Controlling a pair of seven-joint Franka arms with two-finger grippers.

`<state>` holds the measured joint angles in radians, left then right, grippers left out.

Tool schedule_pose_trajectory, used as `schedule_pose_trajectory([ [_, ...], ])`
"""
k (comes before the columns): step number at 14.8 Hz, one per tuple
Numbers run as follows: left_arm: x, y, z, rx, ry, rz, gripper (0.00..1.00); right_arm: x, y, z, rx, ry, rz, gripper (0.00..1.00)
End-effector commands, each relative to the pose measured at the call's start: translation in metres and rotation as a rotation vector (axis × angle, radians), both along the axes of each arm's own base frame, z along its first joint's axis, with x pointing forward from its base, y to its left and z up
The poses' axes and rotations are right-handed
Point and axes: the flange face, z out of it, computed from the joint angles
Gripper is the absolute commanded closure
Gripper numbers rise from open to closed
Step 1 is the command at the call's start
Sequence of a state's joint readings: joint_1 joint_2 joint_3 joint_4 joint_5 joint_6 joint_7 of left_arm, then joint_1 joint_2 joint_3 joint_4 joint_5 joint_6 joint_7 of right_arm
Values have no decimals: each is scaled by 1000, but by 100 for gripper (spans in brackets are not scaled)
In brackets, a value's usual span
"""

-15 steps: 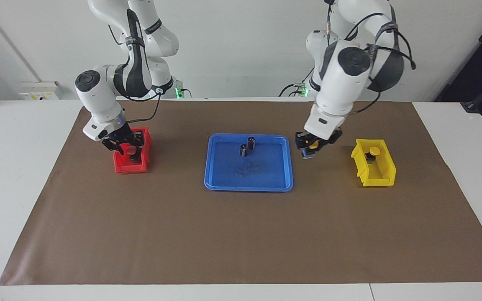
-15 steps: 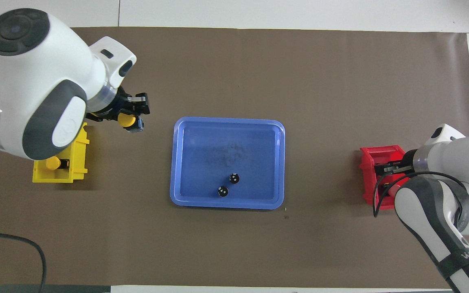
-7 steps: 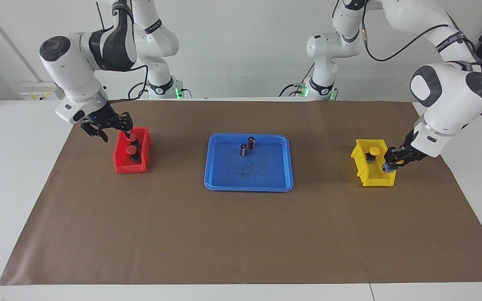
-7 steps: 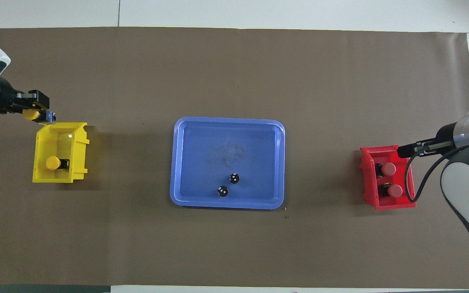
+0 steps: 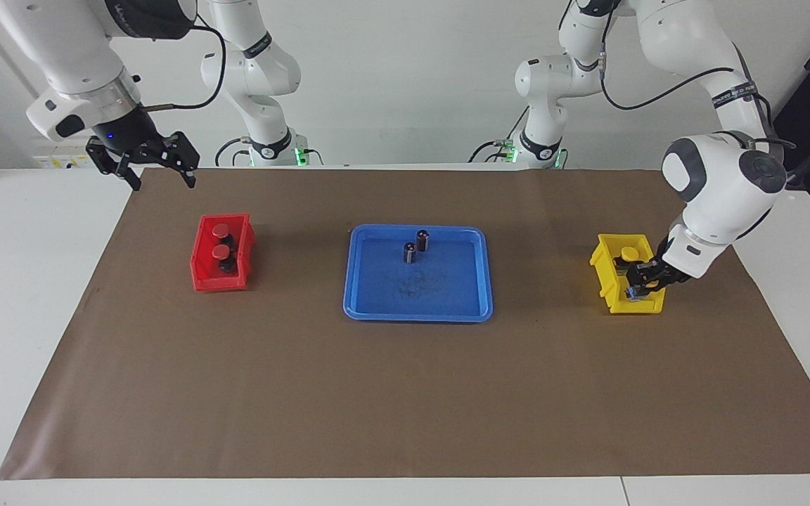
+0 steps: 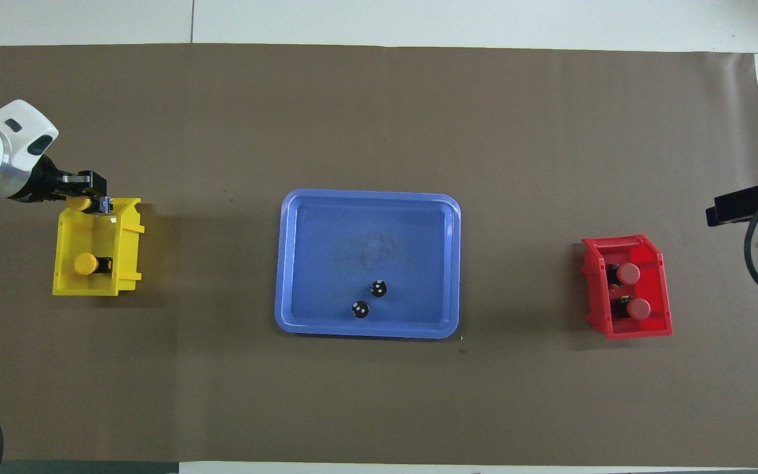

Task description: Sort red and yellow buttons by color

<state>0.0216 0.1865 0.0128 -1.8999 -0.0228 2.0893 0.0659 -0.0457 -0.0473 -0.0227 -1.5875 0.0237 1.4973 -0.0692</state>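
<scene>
Two red buttons stand in the red bin at the right arm's end, and both show from overhead. One yellow button sits in the yellow bin. My left gripper is shut on the second yellow button, low at the bin's end farther from the robots. My right gripper is open and empty. It is raised over the mat's edge at the right arm's end.
A blue tray lies mid-table with two dark silver-topped cylinders in its part nearer the robots. A brown mat covers the table. Part of the right gripper shows at the overhead view's edge.
The left gripper carried the yellow button from beside the tray to the yellow bin's end and lowered it there. The right gripper let go of a red button in the red bin, then rose away.
</scene>
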Motion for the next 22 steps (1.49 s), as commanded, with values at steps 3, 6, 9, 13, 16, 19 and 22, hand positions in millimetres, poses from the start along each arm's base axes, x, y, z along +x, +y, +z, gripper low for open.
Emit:
schedule_pose_trajectory([
  [3,-21,11,-12,12,13,-65,98,18,-16,-6,-8,35,-40,0],
  [6,-22,11,-32,14,-5,-69,98,14,-15,-9,-7,44,-39,0],
  [9,-26,10,-43,13,2,-72,99,15,-12,-10,-9,46,-31,0],
  [13,-33,10,-60,13,6,-71,98,14,-15,-10,-8,50,-34,0],
  [16,-32,9,-60,13,7,-73,63,12,-17,-9,-7,58,-35,0],
  [19,-29,6,-52,14,-1,-78,45,13,-11,-10,-8,56,-29,0],
  [22,-28,4,-40,14,-4,-78,37,12,-13,-10,-8,56,-32,0],
])
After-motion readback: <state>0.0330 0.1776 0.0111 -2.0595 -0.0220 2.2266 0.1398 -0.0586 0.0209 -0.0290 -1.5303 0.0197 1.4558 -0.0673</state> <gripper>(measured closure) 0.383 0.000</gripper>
